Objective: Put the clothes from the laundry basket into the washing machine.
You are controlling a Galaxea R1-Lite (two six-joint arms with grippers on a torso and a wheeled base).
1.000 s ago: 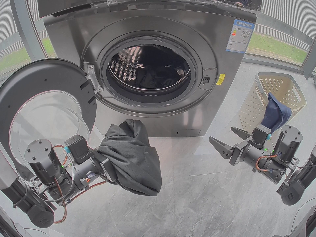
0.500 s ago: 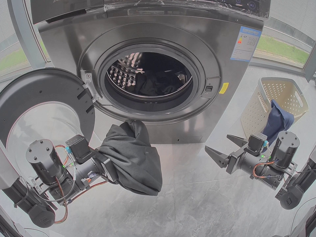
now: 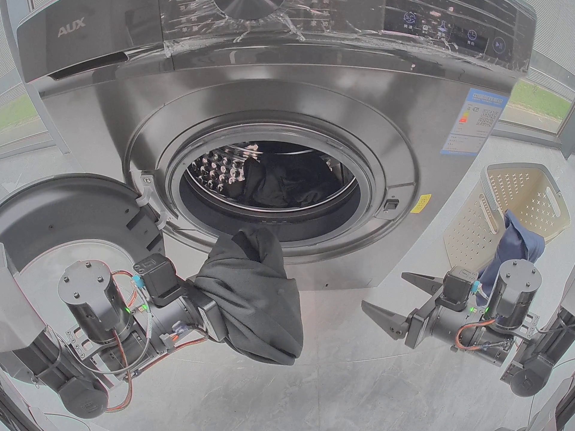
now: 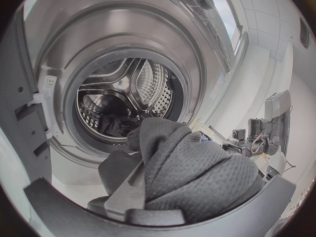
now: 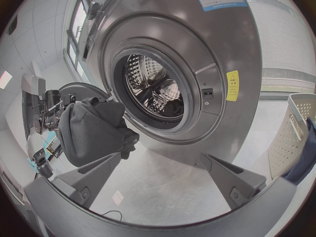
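Head view: left claw (image 4: 144, 195) clamped on dark grey cloth (image 3: 257, 297), held just below bottom edge of washing machine (image 3: 287, 91) round hole. Door (image 3: 66, 216) swung wide on left side. Dark clothes (image 3: 281, 181) lie inside drum. Right claw (image 3: 387, 291) spread wide, holds nothing, near laundry basket (image 3: 527, 199) by machine's right front corner. Blue cloth (image 3: 515, 246) hangs over basket rim.

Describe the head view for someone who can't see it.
The left hand holds a dark garment before the open washer. The right hand hangs open beside a basket with a blue cloth over its rim.
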